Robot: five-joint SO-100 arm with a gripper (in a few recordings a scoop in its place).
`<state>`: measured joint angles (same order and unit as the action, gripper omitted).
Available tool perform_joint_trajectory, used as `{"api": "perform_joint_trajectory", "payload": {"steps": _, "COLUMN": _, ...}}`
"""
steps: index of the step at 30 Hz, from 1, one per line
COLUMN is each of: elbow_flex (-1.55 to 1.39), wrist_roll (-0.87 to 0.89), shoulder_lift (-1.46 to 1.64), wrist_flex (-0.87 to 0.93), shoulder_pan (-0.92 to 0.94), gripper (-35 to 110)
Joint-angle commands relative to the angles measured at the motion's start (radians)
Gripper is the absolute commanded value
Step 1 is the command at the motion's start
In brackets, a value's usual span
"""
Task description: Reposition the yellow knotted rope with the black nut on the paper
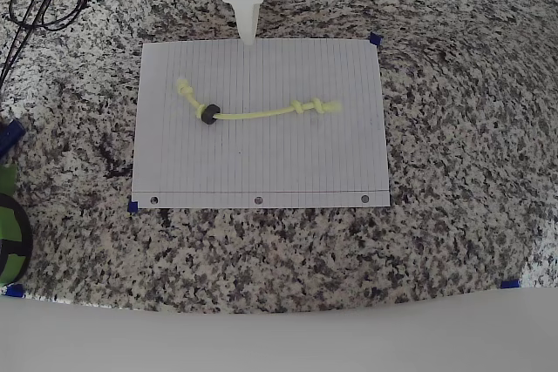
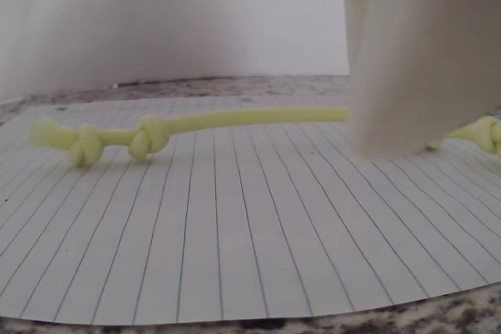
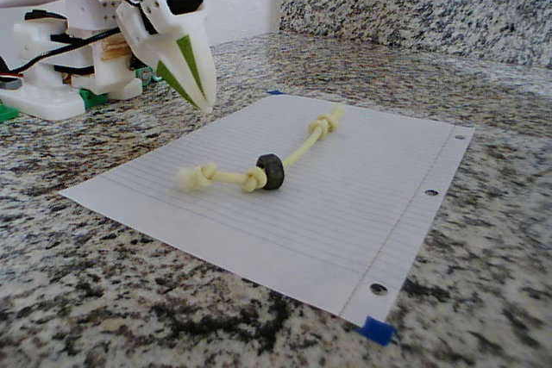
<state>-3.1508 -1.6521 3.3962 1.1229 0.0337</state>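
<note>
Jaws: seen together, nothing held; gripper poised at paper's far edge.
Rope: laid across paper's middle, knots at both ends.
Nut: threaded on rope, beside one knotted end.

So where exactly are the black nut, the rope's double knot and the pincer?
black nut (image 1: 208, 115), overhead view, on its ring.
double knot (image 1: 312, 108), overhead view, between the two knots on the rope.
pincer (image 3: 197, 84), fixed view, near its tips.
</note>
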Motion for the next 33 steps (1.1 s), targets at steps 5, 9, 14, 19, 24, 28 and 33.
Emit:
{"api": "perform_joint_trajectory", "payload": {"steps": 5, "elbow_flex": -0.018, "wrist_roll": 0.000, "shoulder_lift": 0.012, "wrist_flex": 0.008, "shoulder_pan": -0.023, "gripper": 0}}
{"api": "perform_joint_trajectory", "payload": {"steps": 9, "elbow_flex": -0.018, "wrist_roll": 0.000, "shoulder_lift": 0.012, "wrist_flex": 0.012, "shoulder_pan": -0.032, "gripper": 0}}
{"api": "perform_joint_trajectory", "payload": {"steps": 14, "elbow_flex": -0.017, "wrist_roll": 0.000, "shoulder_lift": 0.014, "wrist_flex": 0.028, "shoulder_pan": -0.014, "gripper": 0}}
{"api": "perform_joint_trajectory", "payload": {"steps": 19, "elbow_flex": -0.015, "wrist_roll": 0.000, "shoulder_lift": 0.014, "wrist_flex": 0.034, "shoulder_pan": 0.005, "gripper": 0}}
{"api": "perform_joint_trajectory", "payload": {"steps": 24, "elbow_flex": -0.012, "wrist_roll": 0.002, "shoulder_lift": 0.014, "wrist_flex": 0.041, "shoulder_pan": 0.020, "gripper": 0}}
{"api": "perform_joint_trajectory", "payload": {"steps": 28, "elbow_flex": -0.012, "wrist_roll": 0.002, "shoulder_lift": 0.014, "wrist_flex": 0.041, "shoulder_pan": 0.028, "gripper": 0}}
{"api": "perform_joint_trajectory", "payload": {"steps": 33, "elbow_flex": -0.012, "wrist_roll": 0.008, "shoulder_lift": 0.014, "wrist_flex": 0.041, "shoulder_pan": 0.012, "gripper": 0}}
